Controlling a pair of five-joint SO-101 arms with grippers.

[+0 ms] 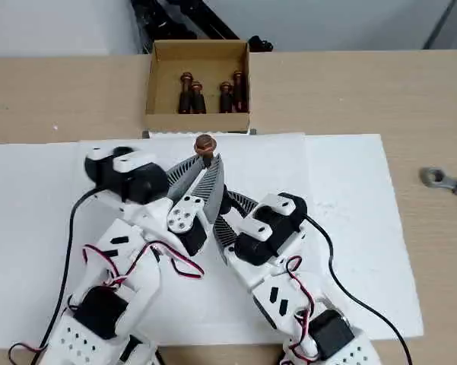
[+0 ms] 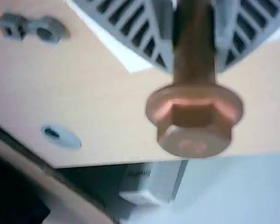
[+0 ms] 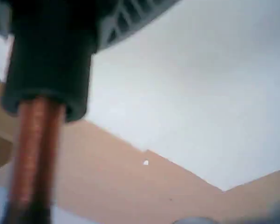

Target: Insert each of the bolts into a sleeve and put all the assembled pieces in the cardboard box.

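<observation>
My left gripper [image 1: 205, 162] is shut on a copper bolt [image 1: 205, 144], just in front of the cardboard box [image 1: 198, 120]. In the left wrist view the bolt [image 2: 194, 116] points its hexagonal flanged head away from the grey fingers [image 2: 130, 28], which clamp its shaft. My right gripper [image 1: 226, 204] is shut on a black sleeve [image 3: 49, 56] just to the right of the left gripper. The bolt's copper shaft [image 3: 35, 149] runs into the sleeve's open end. Several assembled bolt-and-sleeve pieces [image 1: 190, 93] lie in the box.
Both arms stand close together over a white mat [image 1: 350, 228] on the wooden table. A metal wrench [image 1: 445, 181] lies on the bare wood at the far right. Dark equipment sits behind the box.
</observation>
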